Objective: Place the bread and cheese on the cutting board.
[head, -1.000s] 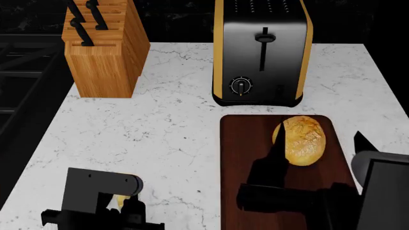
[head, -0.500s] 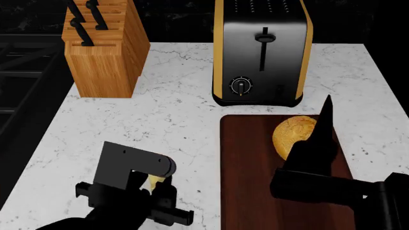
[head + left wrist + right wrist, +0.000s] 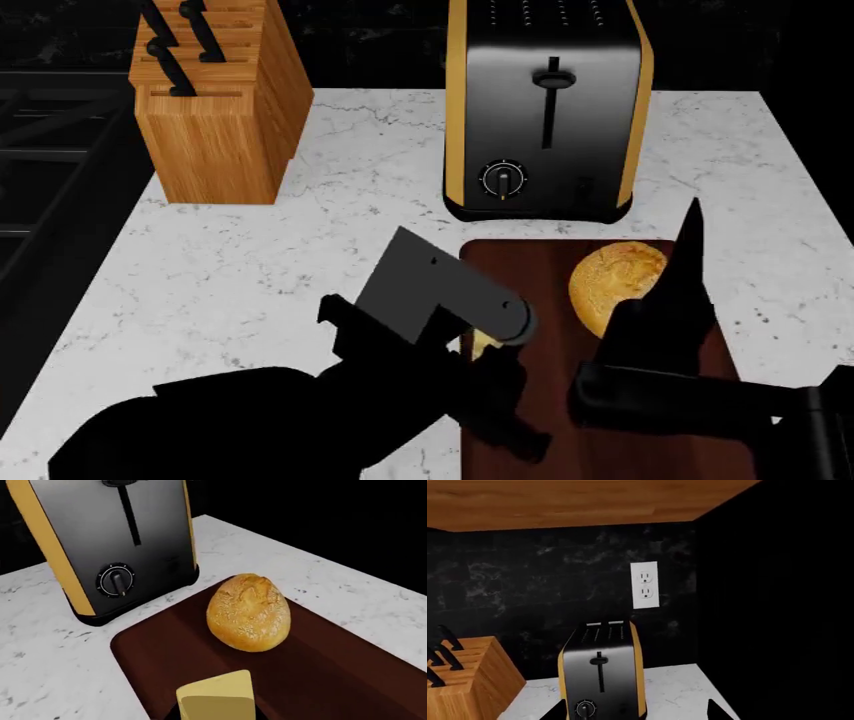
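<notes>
With the round golden crusty loaf [image 3: 617,283] already on the dark reddish wooden cutting board [image 3: 347,680], the left gripper [image 3: 483,352], jaws pinching the pale yellow cheese wedge [image 3: 217,699], must lower and release; the right gripper's [image 3: 674,290] jaws I cannot tell.

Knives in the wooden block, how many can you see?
4 black handles stick out of the block at the counter's back left corner. More may be hidden beyond the picture's top edge.

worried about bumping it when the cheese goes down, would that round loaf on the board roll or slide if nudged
The bread is rounded and egg-shaped, so it would probably rock or roll rather than stay put. Its cracked, floury crust looks stiff, so it likely won't squash. The cutting board looks smooth and flat, so a light push may also slide it.
</notes>
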You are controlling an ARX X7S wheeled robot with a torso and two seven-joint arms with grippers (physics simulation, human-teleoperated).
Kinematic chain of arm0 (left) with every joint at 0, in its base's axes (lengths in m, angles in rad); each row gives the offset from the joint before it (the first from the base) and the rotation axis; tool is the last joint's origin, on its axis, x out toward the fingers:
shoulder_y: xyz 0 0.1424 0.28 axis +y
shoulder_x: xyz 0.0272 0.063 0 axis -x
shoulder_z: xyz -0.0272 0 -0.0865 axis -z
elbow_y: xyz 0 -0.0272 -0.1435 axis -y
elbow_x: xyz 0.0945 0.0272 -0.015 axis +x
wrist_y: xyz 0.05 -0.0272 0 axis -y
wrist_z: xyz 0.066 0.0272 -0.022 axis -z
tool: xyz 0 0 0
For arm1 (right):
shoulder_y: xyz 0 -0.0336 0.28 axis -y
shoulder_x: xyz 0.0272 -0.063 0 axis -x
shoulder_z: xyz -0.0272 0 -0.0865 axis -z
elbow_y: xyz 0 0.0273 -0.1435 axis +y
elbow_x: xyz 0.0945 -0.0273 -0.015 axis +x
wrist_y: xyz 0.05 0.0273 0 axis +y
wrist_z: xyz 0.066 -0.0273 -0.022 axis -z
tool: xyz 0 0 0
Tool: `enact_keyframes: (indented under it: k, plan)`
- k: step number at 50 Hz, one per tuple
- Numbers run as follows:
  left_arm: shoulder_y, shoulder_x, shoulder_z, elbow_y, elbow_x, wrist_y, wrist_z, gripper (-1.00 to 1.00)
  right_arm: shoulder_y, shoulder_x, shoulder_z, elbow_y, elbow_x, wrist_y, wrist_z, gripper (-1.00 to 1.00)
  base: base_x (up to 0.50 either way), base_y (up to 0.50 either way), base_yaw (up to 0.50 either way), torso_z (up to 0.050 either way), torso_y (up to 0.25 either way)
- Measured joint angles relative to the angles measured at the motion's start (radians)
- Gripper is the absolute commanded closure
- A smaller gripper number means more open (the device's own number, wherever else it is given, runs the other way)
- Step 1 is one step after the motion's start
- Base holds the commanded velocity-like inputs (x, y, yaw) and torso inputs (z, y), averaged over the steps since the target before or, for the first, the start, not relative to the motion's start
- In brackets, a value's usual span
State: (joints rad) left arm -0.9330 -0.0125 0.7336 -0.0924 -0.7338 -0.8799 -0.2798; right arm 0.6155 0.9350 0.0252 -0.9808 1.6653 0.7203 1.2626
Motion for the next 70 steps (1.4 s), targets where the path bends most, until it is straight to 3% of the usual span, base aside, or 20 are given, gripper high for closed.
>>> enact_keyframes:
  k: [17, 28, 29, 46, 70]
  plan:
    - [-0.15, 0.009, 0.433, -0.227, -0.307, 0.284, -0.03, 1.0, -0.02, -0.017, -0.017, -0.001, -0.022, 0.012, -0.005, -1.0, 0.0, 0.0, 0.0, 0.0, 0.0]
    - [-0.198, 0.013, 0.582, -0.286, -0.427, 0.396, -0.06, 1.0, -0.034, -0.028, -0.025, -0.002, -0.04, 0.018, -0.011, -1.0, 0.0, 0.0, 0.0, 0.0, 0.0]
    - [-0.201, 0.013, 0.589, -0.289, -0.438, 0.402, -0.062, -1.0, -0.035, -0.029, -0.025, -0.002, -0.042, 0.018, -0.011, -1.0, 0.0, 0.0, 0.0, 0.0, 0.0]
    - [-0.237, -0.006, 0.653, -0.294, -0.546, 0.455, -0.124, -1.0, -0.06, -0.04, -0.026, -0.004, -0.065, 0.017, -0.02, -1.0, 0.0, 0.0, 0.0, 0.0, 0.0]
    - [-0.27, -0.106, 0.651, -0.034, -0.621, 0.462, -0.273, -1.0, -0.081, -0.002, 0.018, -0.014, -0.047, -0.006, -0.009, -1.0, 0.0, 0.0, 0.0, 0.0, 0.0]
